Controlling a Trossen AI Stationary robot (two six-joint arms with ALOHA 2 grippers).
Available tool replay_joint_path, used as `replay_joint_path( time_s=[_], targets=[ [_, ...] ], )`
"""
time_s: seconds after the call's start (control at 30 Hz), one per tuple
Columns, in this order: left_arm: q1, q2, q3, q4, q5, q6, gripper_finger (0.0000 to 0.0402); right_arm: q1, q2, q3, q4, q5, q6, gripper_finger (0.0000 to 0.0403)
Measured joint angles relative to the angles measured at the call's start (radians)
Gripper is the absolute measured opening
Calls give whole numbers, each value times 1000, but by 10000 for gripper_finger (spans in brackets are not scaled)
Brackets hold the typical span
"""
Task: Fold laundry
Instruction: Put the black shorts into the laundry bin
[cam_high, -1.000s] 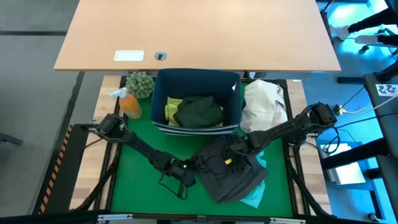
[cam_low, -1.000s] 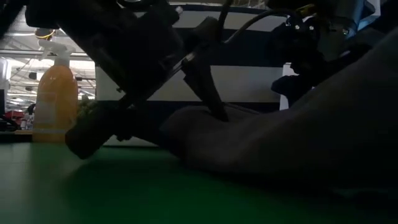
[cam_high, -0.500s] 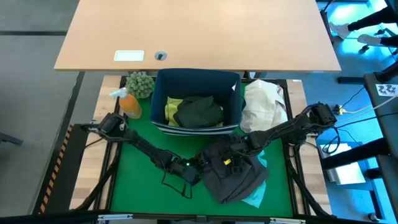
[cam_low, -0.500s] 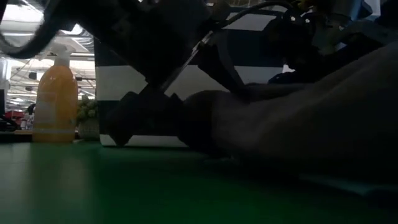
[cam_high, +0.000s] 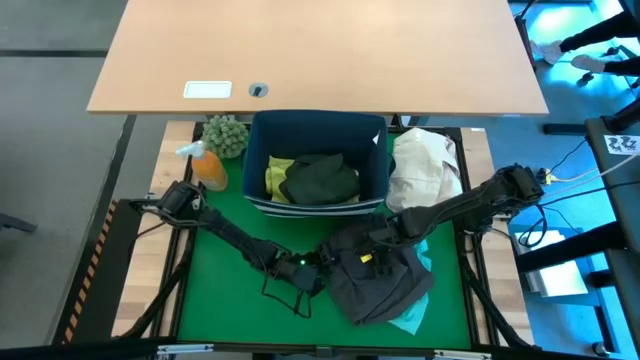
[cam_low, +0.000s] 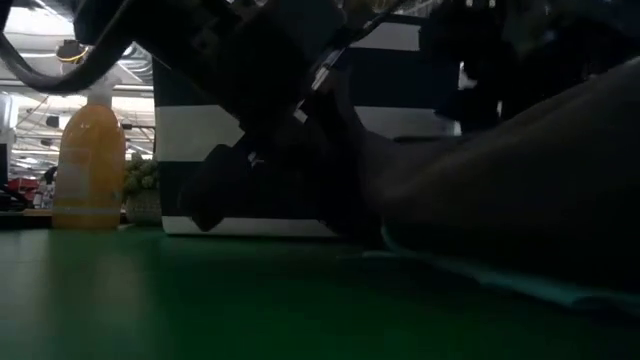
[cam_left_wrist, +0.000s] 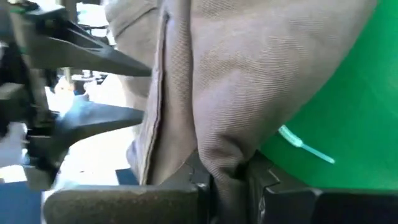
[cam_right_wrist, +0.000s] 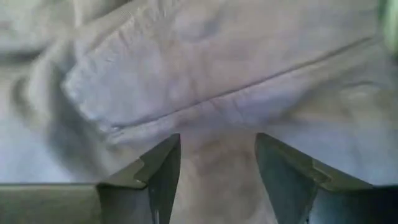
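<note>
Rumpled charcoal garment (cam_high: 378, 282), woven, softly creased.

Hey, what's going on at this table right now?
Two dark robot arms are working on a charcoal grey garment lying on the green mat, with a turquoise cloth under it. The left gripper has pinched a fold at the garment's left edge. The right gripper has cloth between its fingers at the garment's top. Behind, a navy fabric bin holds a yellow-green shirt and a dark olive garment.
</note>
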Motion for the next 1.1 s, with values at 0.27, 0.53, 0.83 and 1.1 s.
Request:
replay_joint_path(
  time_s=[0.27, 0.53, 0.83, 1.1],
  targets=[
    [-26, -66, 8, -2, -29, -105, 30, 145, -48, 210, -339, 236, 97, 205],
    [-24, -195, 3, -86, 2, -211, 30, 386, -67, 251, -365, 446, 275, 205],
    [-40, -218, 0, -159, 57, -297, 30, 587, -70, 102, -72, 583, 440, 216],
    [-46, -217, 0, -206, 71, -386, 30, 612, -69, -43, 290, 497, 407, 326]
  ],
)
